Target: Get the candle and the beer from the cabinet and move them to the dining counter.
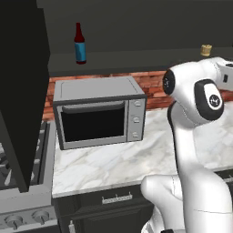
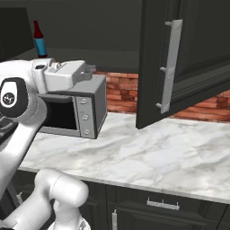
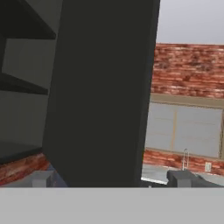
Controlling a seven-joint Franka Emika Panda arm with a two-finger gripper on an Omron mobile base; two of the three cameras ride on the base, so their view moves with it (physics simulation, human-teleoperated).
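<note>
The beer [image 1: 80,44] stood upright on the open cabinet's [image 2: 179,67] lower shelf above the toaster oven [image 1: 100,116], and the candle [image 1: 206,50] sat well apart along the same shelf, near the arm's wrist. The gripper [image 3: 112,178] faced the door's broad inner side with its fingers spread wide and empty. A good approach probably meant clearing that door first, then entering level with the candle.
</note>
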